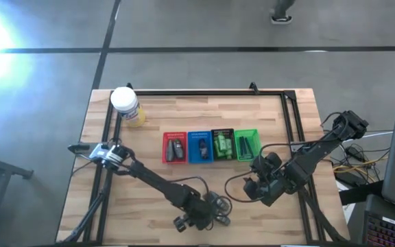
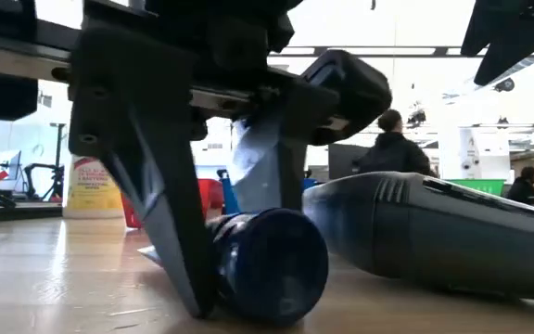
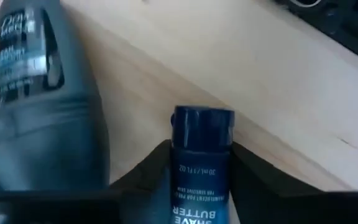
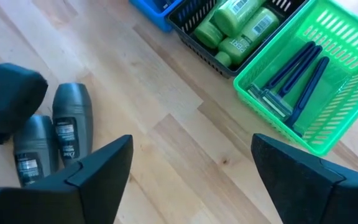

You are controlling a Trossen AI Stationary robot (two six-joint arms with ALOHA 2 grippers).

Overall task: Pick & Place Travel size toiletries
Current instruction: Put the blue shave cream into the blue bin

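Note:
My left gripper [image 1: 199, 217] is low at the table's near edge, shut on a dark blue tube [image 3: 201, 155] marked "shave butter". A dark grey oblong bottle [image 3: 36, 93] lies on its side right beside it [image 2: 434, 232]. The right wrist view shows two such grey bottles [image 4: 73, 124] side by side on the wood. My right gripper [image 4: 191, 174] [image 1: 256, 186] hovers open over bare wood near the green tray, right of the left gripper, touching nothing. Green bottles [image 4: 235, 25] lie in the black tray and thin dark razors [image 4: 297, 68] in the green tray. My left gripper has the blue tube pinched between its two fingers, one finger [image 3: 145, 171] on each side of the body just behind the cap [image 3: 202, 127]. The fingers come slanting down from above and stand across the tube. The tube lies level, its cap end [image 2: 272, 264] low on the table.
Red [image 1: 175, 147], blue [image 1: 199, 146], black [image 1: 223, 144] and green [image 1: 247, 144] slotted trays stand in a row mid-table. A white-lidded yellowish jar [image 1: 124, 103] stands at the far left. A dark frame rail runs round the table. People show in the room beyond.

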